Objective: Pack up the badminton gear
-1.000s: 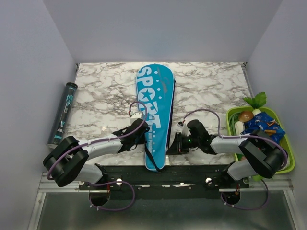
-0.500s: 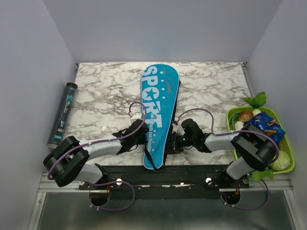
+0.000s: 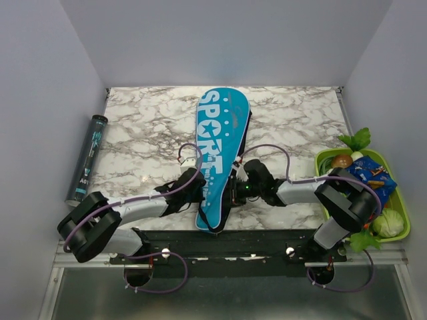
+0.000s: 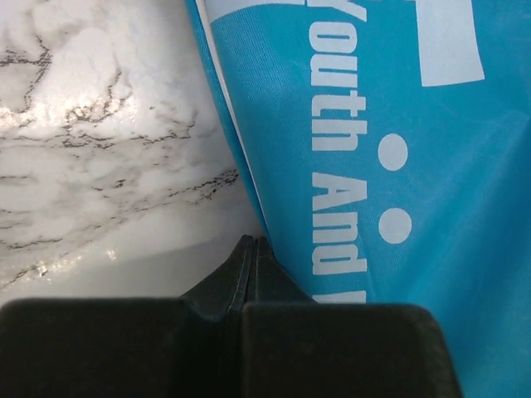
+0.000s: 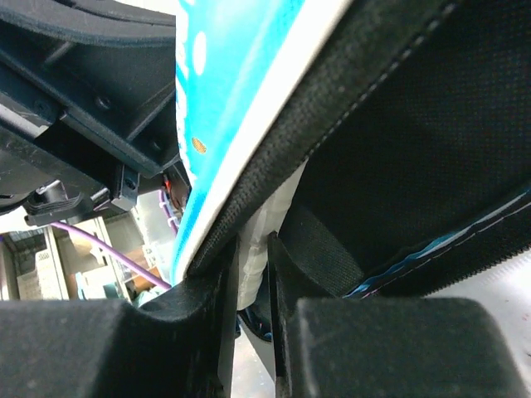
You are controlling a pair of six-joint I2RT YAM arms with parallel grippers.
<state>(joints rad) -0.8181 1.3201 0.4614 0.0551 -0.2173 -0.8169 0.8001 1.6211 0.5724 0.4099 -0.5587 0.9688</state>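
The long racket-shaped cyan fabric bag lies between my two claws, its broad rounded head pointing away from me and its narrow tail close to my bases. White lettering spells "SPORT" among dots and a star, and the smaller words "Youth And" run just right of my left claw. The cloth is a smooth, fine weave, and the rim is bound in coarse black stitched webbing. My left claw is clenched, its black fingers pressed into one thin seam. Its tips touch the bag's left edge where it meets the glossy white, grey-veined marble tabletop; whether any fabric is caught, I cannot tell. My right claw is nearly closed, grasping the bag's black-bound right rim, with a white strip pinched between its matte black fingers.
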